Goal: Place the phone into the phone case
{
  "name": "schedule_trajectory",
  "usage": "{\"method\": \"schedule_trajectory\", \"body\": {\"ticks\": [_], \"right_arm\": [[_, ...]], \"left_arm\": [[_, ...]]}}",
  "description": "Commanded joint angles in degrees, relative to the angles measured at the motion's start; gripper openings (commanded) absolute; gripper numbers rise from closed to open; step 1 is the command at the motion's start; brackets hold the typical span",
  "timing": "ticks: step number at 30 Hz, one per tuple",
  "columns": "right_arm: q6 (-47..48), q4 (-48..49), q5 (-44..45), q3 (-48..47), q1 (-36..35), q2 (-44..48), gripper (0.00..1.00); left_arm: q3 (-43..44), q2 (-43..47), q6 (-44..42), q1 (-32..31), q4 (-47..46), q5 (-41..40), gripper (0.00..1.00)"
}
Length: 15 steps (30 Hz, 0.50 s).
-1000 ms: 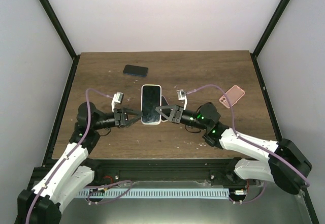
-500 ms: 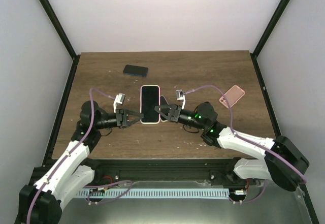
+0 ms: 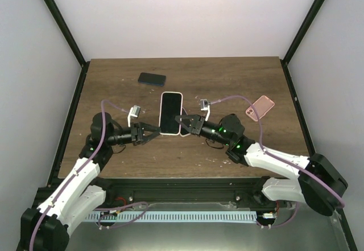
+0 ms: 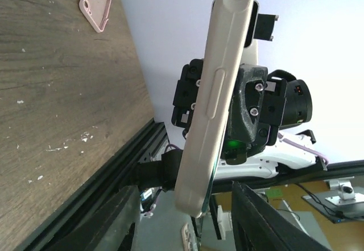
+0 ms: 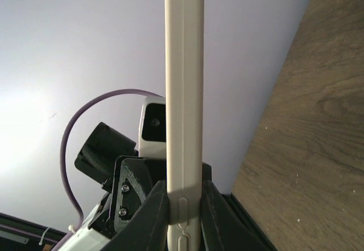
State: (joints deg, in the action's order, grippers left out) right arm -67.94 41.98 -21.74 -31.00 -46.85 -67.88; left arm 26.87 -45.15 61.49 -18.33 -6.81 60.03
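Top external view: a brown wooden tabletop (image 3: 227, 80) sits inside a white-walled enclosure, with two white and black arms reaching in from the near edge. On the left, the left end effector (image 3: 154, 132) hangs high over the wood with its fingers spread apart. It holds nothing, and its tips sit just beside the lower left corner of the cream-cased phone (image 3: 170, 110). A small dark phone (image 3: 152, 79) lies flat farther back on the left, well apart from both arms. The cream-cased phone is in the middle, screen up and dark. The right end effector (image 3: 181, 123) is clamped on its lower right edge. Far to the right, a pink phone case (image 3: 260, 106) lies on the wood, well apart from the held phone.

Left wrist view: the left fingers (image 4: 114, 222) stand wide apart at the bottom of the picture. The near end of the cream-cased phone (image 4: 219, 91) lies between them, seen edge on, without clearly touching either one. The right arm's black wrist is behind it. The pink phone case (image 4: 95, 3) shows open side up.

Right wrist view: the cream-cased phone (image 5: 183, 91) stands edge on, lifted off the wood. The right fingers (image 5: 149, 219) pinch it from both sides.
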Motion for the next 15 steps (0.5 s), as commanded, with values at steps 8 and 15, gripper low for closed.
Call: {"method": "schedule_trajectory", "body": {"ticks": [8, 15], "right_arm": [[0.3, 5.2, 3.4, -1.6, 0.3, 1.4, 0.05], [-1.0, 6.1, 2.2, -1.1, 0.3, 0.1, 0.05]], "left_arm": [[-0.5, -0.6, 3.6, -0.7, -3.0, -0.2, 0.37], [-0.4, -2.4, 3.3, -0.7, -3.6, -0.2, 0.37]]}}
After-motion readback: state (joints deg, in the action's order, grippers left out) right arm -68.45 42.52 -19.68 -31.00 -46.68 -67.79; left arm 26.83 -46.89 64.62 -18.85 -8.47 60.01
